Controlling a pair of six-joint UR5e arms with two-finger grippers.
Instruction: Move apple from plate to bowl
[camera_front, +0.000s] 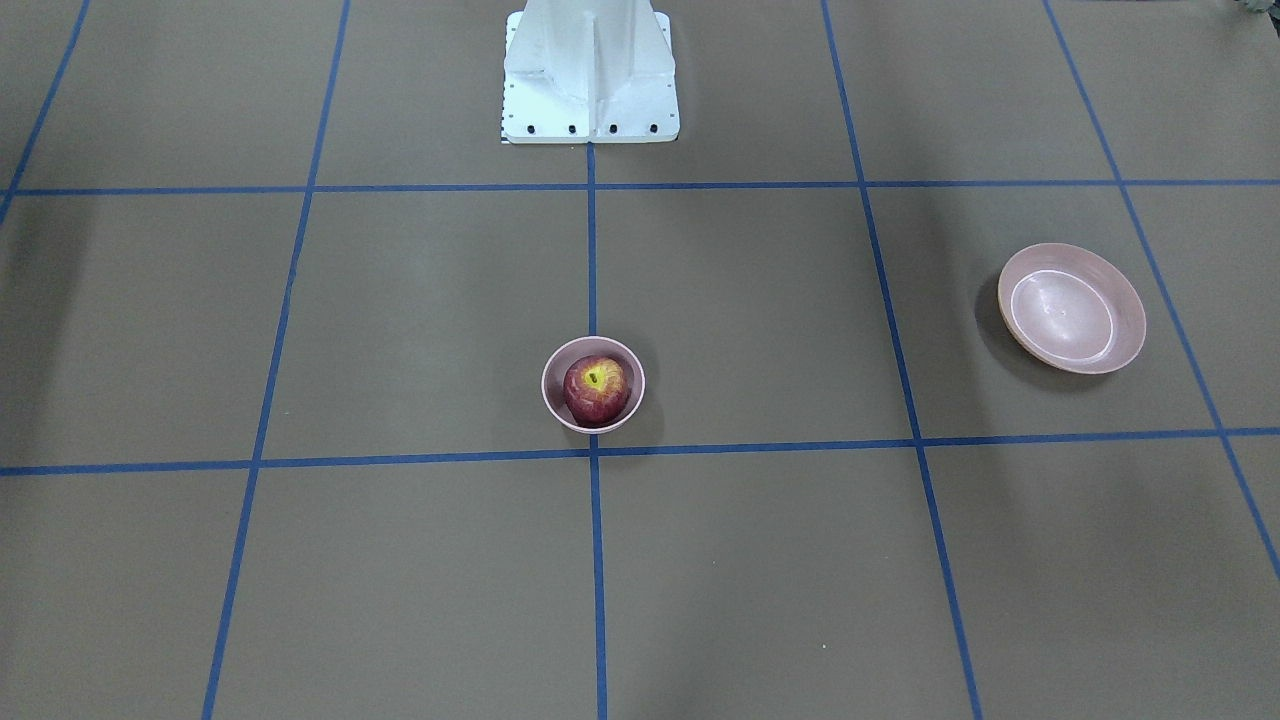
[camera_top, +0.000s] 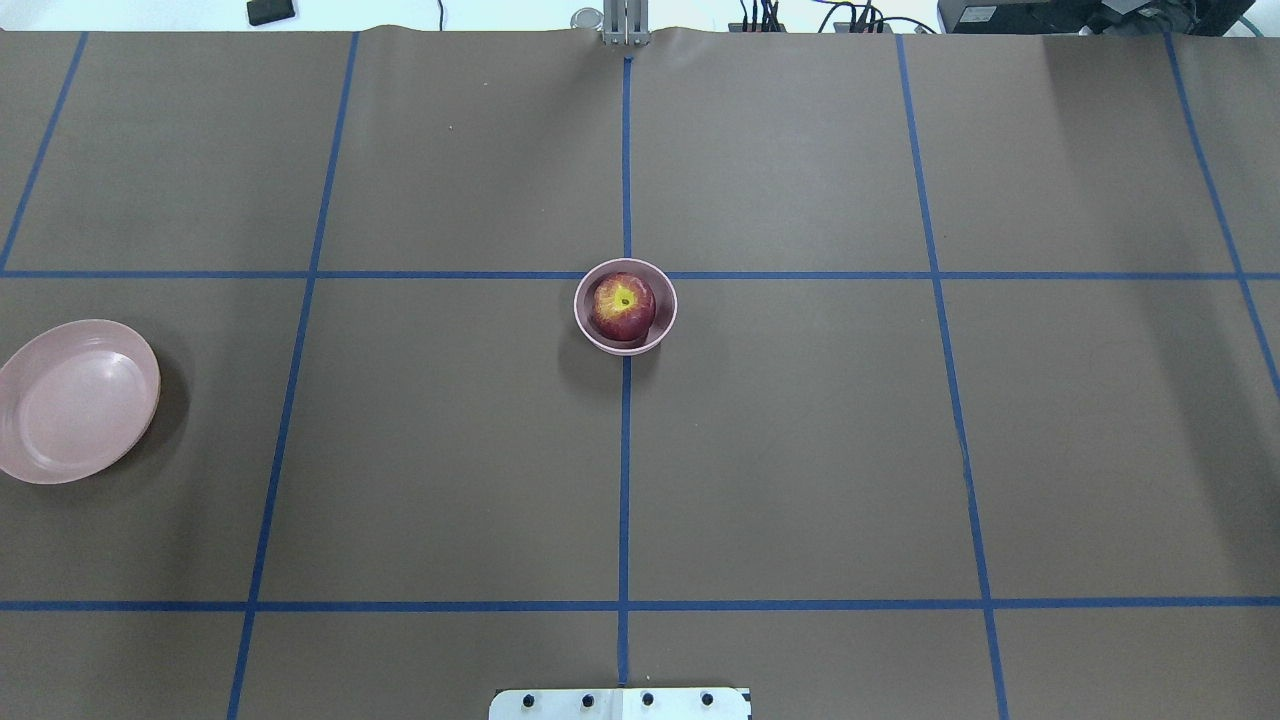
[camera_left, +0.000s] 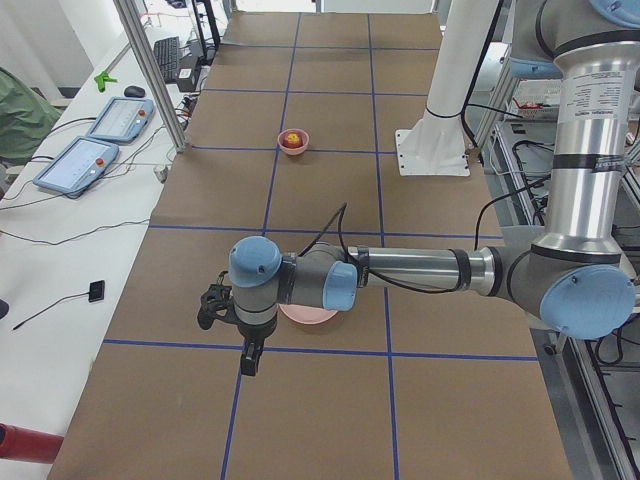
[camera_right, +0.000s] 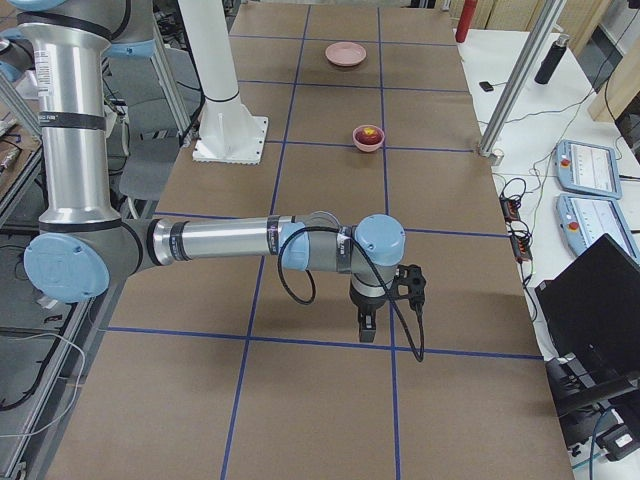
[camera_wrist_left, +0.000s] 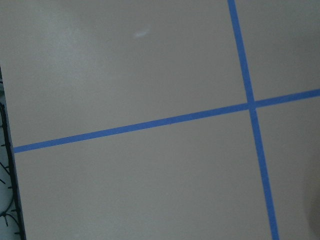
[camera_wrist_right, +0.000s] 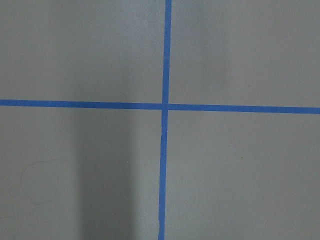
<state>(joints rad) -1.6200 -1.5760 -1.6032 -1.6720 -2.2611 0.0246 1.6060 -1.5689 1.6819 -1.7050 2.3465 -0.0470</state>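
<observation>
The dark red apple (camera_front: 597, 388) sits inside the small deep pink bowl (camera_front: 549, 386) at the table's middle; both also show in the overhead view, the apple (camera_top: 622, 305) within the bowl (camera_top: 584, 322). The wide pink plate (camera_front: 1072, 308) is empty on the robot's left side, as the overhead view (camera_top: 75, 402) shows too. My left gripper (camera_left: 248, 360) hangs low near the plate (camera_left: 310, 318), far from the bowl; I cannot tell if it is open. My right gripper (camera_right: 366, 322) hangs over the table's right end; I cannot tell its state either.
The robot's white base (camera_front: 590, 75) stands at the table's edge behind the bowl. Blue tape lines (camera_top: 625, 450) grid the brown table. Teach pendants (camera_left: 105, 135) and cables lie on the white bench beyond the table. Both wrist views show table and tape, the left one also the table's edge and cables beyond it.
</observation>
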